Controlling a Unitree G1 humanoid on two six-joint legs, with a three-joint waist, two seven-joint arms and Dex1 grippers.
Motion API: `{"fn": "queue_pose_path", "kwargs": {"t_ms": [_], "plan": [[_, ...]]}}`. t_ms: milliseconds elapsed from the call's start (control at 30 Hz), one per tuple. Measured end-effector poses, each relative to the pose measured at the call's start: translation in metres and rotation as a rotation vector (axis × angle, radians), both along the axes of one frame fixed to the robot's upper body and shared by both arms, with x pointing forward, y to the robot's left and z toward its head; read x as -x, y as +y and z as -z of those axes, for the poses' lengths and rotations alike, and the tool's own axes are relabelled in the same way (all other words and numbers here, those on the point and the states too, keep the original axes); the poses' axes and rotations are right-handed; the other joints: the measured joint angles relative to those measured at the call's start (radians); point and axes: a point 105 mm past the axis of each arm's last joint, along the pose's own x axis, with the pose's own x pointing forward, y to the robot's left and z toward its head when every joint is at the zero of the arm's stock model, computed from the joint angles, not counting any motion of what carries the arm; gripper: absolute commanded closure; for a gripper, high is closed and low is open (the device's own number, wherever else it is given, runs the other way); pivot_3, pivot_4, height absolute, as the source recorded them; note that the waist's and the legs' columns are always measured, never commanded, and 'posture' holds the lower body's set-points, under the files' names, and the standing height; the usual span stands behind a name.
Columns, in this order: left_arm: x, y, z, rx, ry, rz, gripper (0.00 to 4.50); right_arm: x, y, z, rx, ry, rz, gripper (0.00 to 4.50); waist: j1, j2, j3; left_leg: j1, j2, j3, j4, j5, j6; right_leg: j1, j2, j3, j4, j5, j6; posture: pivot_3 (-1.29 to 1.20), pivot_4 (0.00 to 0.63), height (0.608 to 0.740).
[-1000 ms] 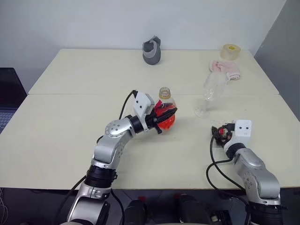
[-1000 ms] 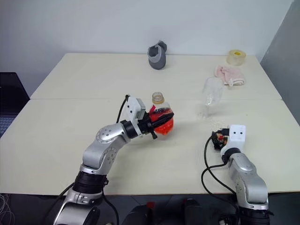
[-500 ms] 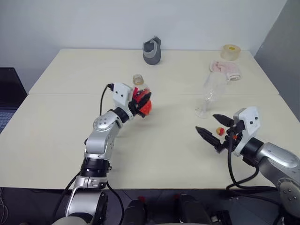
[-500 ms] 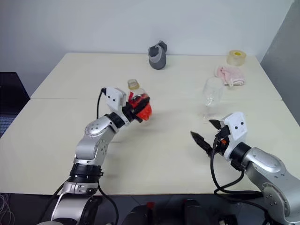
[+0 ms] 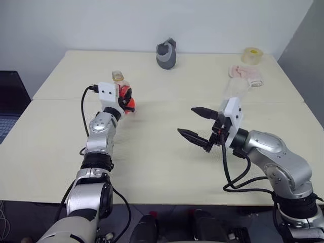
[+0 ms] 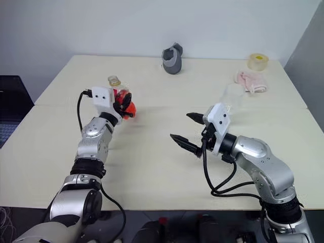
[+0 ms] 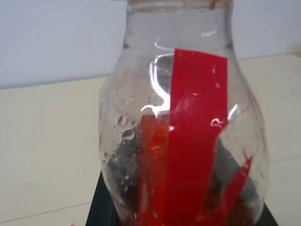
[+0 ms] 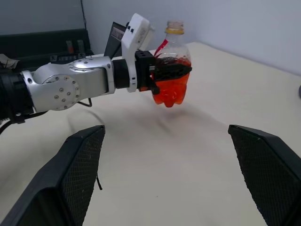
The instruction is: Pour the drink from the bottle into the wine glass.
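Observation:
My left gripper [image 5: 126,98] is shut on the bottle [image 5: 119,81], a small clear plastic one held upright above the table's left side. The red drink [image 8: 170,92] fills its bulbous lower part, and a red strip [image 7: 195,127] runs up its side. Its yellowish neck ring is open at the top. My right gripper [image 5: 195,123] hovers open and empty over the middle of the table, pointing left toward the bottle; its fingers [image 8: 79,175] stand wide apart. The wine glass [image 6: 232,94] stands behind my right wrist, its foot hidden.
A grey object [image 5: 166,53] sits at the back middle of the table [image 5: 152,167]. A roll of tape [image 5: 251,54] and a pink cloth [image 5: 246,75] lie at the back right. A dark laptop [image 5: 7,104] shows past the left edge.
My left arm has carried the bottle from the table's middle out to the left and farther back. My right gripper has risen off the table and swung left, now pointing level.

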Motion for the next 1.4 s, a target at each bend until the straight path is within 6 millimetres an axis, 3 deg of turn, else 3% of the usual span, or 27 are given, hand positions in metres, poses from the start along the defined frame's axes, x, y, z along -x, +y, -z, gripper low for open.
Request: {"fn": "queue_pose_path", "kwargs": {"t_ms": [300, 667, 933, 1133, 1400], "plan": [[0.0, 0.012, 0.026, 0.023, 0.023, -0.071, 3.47, -0.004, -0.001, 0.003, 0.015, -0.035, 0.005, 0.02, -0.001, 0.0, 0.0, -0.001, -0.001, -0.001, 0.003, 0.0, 0.0, 0.0, -0.001, 0.0, 0.0, 0.001, 0.002, 0.0, 0.15, 0.74], [0.003, 0.018, 0.028, 0.036, 0.007, -0.097, 0.02, -0.008, -0.003, 0.005, 0.023, -0.043, 0.027, 0.0, -0.003, 0.0, 0.0, -0.001, -0.001, -0.001, 0.003, 0.0, 0.0, 0.0, -0.001, 0.0, 0.001, 0.001, 0.002, 0.0, 0.15, 0.74], [0.021, 0.025, 0.032, 0.037, 0.021, -0.098, 0.02, -0.008, -0.005, 0.007, 0.024, -0.035, 0.035, 0.0, -0.003, 0.0, 0.0, -0.001, -0.001, -0.004, 0.003, 0.0, 0.0, 0.0, -0.001, 0.0, 0.001, 0.001, 0.002, 0.0, 0.15, 0.74], [0.048, 0.031, 0.037, 0.05, 0.061, -0.085, 0.02, -0.005, -0.014, 0.01, 0.035, -0.02, 0.059, 0.0, -0.003, 0.0, 0.0, -0.001, 0.0, -0.006, 0.003, 0.0, 0.0, 0.0, -0.001, 0.001, 0.001, 0.001, 0.002, 0.0, 0.15, 0.74], [0.086, 0.016, 0.043, 0.045, 0.136, -0.026, 0.02, 0.004, -0.019, 0.013, 0.031, 0.008, 0.068, 0.0, -0.001, 0.0, 0.0, 0.0, 0.001, -0.006, 0.003, -0.001, 0.002, 0.001, -0.001, 0.0, 0.001, 0.001, 0.002, 0.0, 0.15, 0.74]]}}
